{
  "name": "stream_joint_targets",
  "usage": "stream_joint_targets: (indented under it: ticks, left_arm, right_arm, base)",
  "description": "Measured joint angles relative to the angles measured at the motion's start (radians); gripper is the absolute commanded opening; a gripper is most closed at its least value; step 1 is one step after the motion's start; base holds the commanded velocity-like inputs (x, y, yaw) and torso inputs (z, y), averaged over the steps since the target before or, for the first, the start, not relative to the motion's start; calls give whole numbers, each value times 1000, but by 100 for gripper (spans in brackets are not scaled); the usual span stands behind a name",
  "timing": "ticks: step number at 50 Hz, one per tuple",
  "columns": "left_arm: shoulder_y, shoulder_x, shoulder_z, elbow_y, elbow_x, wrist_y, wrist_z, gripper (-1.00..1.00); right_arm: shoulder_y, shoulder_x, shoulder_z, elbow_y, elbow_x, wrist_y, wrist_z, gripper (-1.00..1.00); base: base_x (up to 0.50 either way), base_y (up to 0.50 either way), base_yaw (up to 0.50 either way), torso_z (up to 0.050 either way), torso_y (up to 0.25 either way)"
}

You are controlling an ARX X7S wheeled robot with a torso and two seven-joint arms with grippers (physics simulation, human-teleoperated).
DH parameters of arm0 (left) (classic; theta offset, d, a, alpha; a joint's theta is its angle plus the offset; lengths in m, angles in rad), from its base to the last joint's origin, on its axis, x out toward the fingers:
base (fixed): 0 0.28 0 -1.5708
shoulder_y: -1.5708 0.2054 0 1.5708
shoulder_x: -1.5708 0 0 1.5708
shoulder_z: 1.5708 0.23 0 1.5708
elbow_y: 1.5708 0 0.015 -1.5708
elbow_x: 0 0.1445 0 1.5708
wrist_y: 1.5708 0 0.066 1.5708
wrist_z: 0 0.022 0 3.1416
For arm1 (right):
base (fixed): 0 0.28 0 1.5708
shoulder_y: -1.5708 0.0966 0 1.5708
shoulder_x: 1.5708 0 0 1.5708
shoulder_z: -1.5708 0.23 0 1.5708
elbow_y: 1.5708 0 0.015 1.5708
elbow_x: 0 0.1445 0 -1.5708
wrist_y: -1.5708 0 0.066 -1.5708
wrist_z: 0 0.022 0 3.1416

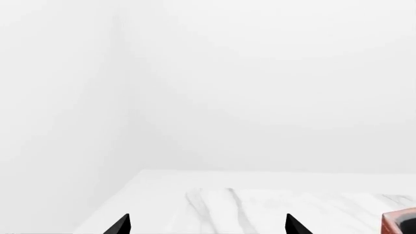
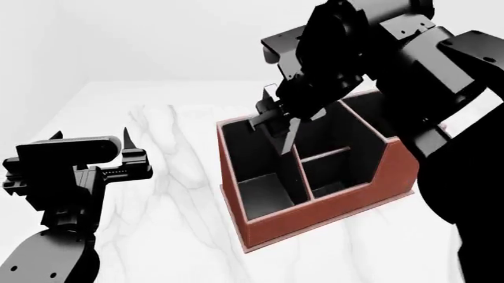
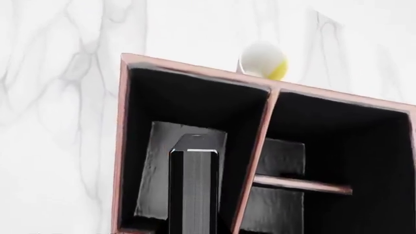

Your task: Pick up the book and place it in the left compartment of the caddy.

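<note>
The reddish-brown caddy [image 2: 315,215] with a black interior stands on the marble table. My right gripper [image 2: 275,115] is shut on the book [image 2: 285,137], a thin black book that hangs upright, its lower end still above the left compartment [image 2: 264,190]. In the right wrist view the book [image 3: 194,185] shows end-on, black covers around grey page edges, over that compartment's grey floor [image 3: 156,185]. The right fingers are hidden behind the book. My left gripper [image 2: 91,135] is open and empty, low over the table, left of the caddy. Its two black fingertips [image 1: 120,225] stand wide apart.
A white and yellow ball [image 3: 263,61] lies on the table just beyond the caddy's far wall. The caddy's middle section [image 2: 331,171] has a divider. A corner of the caddy [image 1: 400,222] shows in the left wrist view. The white marble table [image 2: 173,177] ends at a white wall.
</note>
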Motion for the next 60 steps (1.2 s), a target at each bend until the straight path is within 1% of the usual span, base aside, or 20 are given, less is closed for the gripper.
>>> stream_joint_targets:
  ticks: [10,22,35,60]
  left_arm:
    - [3,-1,0,-5,-2,6,-2,100]
    - [6,-2,2,-10,-5,12,-4,100]
    - [7,-5,0,-11,-9,15,-6,100]
    - [18,-8,3,-23,-13,33,-10,100]
  right_arm:
    - [-36,-16,-78,20,68,-38,-8,-100]
    - [-86,-22,-118,28,119,-83,2,-100]
    - [-151,-24,-140,10,155,-122,49,-100]
    - [-258,-25,-141,22,119,-195,62,-100]
  base:
    - [0,0,0,0,1]
    - [0,0,0,0,1]
    - [0,0,0,1,2]
    - [0,0,0,0,1]
